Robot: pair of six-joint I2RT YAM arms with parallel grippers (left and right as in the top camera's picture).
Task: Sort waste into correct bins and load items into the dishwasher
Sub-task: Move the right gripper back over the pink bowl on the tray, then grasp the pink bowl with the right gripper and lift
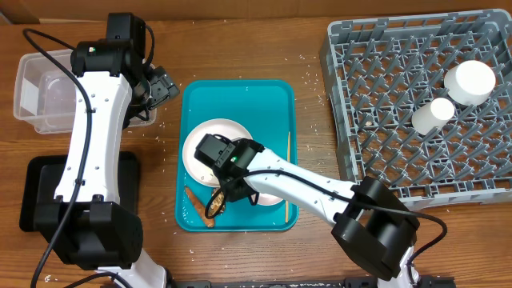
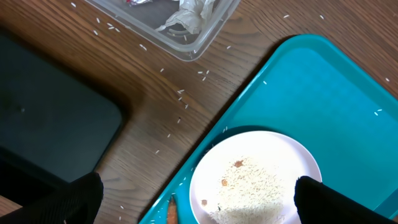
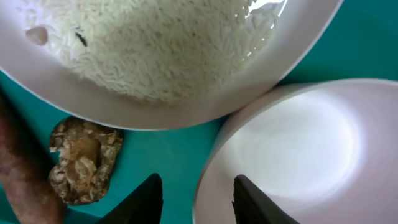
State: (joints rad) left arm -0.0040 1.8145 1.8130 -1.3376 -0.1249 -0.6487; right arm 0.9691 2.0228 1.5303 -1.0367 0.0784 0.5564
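**Right gripper** point(image 3: 198, 186) hangs over the near-left part of the teal tray point(image 1: 240, 96). Its fingers point(image 3: 144, 200) stand narrowly apart, astride the rim of an upright white bowl point(image 3: 298, 149): one finger is outside the rim over the tray floor, the other inside the bowl. A sliver of gap shows on each side, so nothing is gripped.

**Plate** point(image 3: 155, 56), large and flat and covered with white rice point(image 3: 143, 37), lies just beyond the fingers, its edge touching the bowl's rim.

**Brown food chunk** point(image 3: 84, 162) lies on the tray floor just left of the outer finger, beside the plate's edge.

**Orange carrot-like stick** point(image 1: 194, 206) lies further left. Its long axis runs diagonally from the tray's left wall toward the near wall.

**Thin pale stick** point(image 1: 288, 172) lies parallel to the tray's right wall.

**Left gripper** point(image 2: 199, 202) is spread wide and holds nothing, just left of the teal tray.

**Clear tub** point(image 2: 205, 46), close to it, holds a crumpled napkin point(image 2: 189, 15).

**Black tray** point(image 2: 50, 118) lies nearer, on the table.

**Loose grains** point(image 2: 180, 93) dot the wood point(image 2: 155, 118).

**Grey dish rack** point(image 1: 376, 88), far right, carries an inverted bowl point(image 1: 470, 82) and a small cup point(image 1: 432, 116).
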